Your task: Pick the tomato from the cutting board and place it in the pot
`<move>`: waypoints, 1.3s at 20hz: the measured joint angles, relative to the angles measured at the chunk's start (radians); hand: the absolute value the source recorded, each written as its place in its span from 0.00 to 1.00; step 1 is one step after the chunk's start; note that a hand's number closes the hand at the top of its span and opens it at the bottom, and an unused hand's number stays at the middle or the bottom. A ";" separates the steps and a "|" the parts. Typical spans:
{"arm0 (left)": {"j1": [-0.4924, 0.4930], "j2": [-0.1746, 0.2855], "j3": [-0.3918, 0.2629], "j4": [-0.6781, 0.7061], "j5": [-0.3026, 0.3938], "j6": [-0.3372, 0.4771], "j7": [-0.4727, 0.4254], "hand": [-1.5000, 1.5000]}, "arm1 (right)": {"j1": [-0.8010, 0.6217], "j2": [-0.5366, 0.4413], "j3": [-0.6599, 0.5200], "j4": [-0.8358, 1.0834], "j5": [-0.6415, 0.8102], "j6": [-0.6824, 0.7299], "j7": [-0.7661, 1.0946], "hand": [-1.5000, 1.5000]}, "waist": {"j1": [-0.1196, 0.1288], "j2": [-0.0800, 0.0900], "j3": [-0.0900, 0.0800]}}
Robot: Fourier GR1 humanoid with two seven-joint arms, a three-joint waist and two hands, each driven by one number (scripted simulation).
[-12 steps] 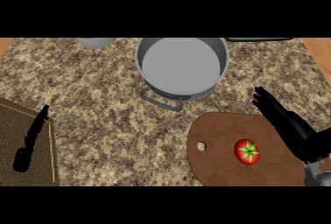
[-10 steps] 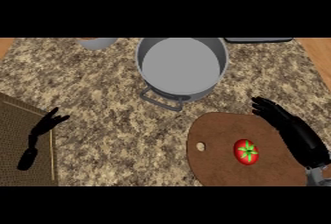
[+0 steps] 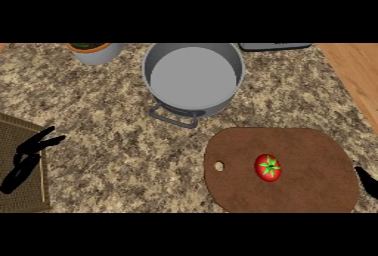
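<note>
A red tomato (image 3: 269, 167) with a green stem lies near the middle of the brown cutting board (image 3: 310, 185) at the lower right. The grey pot (image 3: 193, 75) stands empty at the top centre, one handle facing the board. My left hand (image 3: 28, 155) rests at the left edge over a woven mat, fingers relaxed and holding nothing. Only a black tip of my right hand (image 3: 367, 181) shows at the right edge, beside the board and well apart from the tomato.
A woven mat (image 3: 18, 195) lies at the lower left. A small pot with a plant (image 3: 94, 51) stands at the top left. A dark flat object (image 3: 275, 47) sits at the top edge, right of the pot. Wooden flooring (image 3: 358, 70) borders the counter's right side.
The view has shifted, so pot and board sit slightly further left. My right hand has slid back off the board to the right edge. The tomato has not moved on the board.
</note>
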 measured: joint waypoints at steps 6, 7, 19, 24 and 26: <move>0.002 -0.040 0.060 -0.051 -0.017 -0.029 0.094 0.50 | 0.194 0.094 0.059 -0.201 0.215 -0.283 0.028 0.00 | 0.024 0.004 0.005; -0.001 -0.047 0.068 -0.062 -0.023 -0.033 0.109 0.50 | 0.230 0.103 0.082 -0.238 0.252 -0.307 0.053 0.00 | 0.033 0.007 0.005; -0.071 -0.151 0.094 -0.177 -0.137 -0.092 0.233 0.50 | 0.392 -0.034 0.194 -0.618 0.516 -0.100 0.636 0.00 | 0.128 0.036 0.005; -0.099 -0.190 0.101 -0.208 -0.182 -0.097 0.288 0.50 | 0.340 -0.112 0.230 -0.701 0.471 0.100 0.878 0.00 | 0.156 0.042 0.007; -0.096 -0.207 0.106 -0.212 -0.199 -0.101 0.293 0.50 | 0.291 -0.130 0.241 -0.716 0.430 0.163 0.941 0.00 | 0.165 0.042 0.007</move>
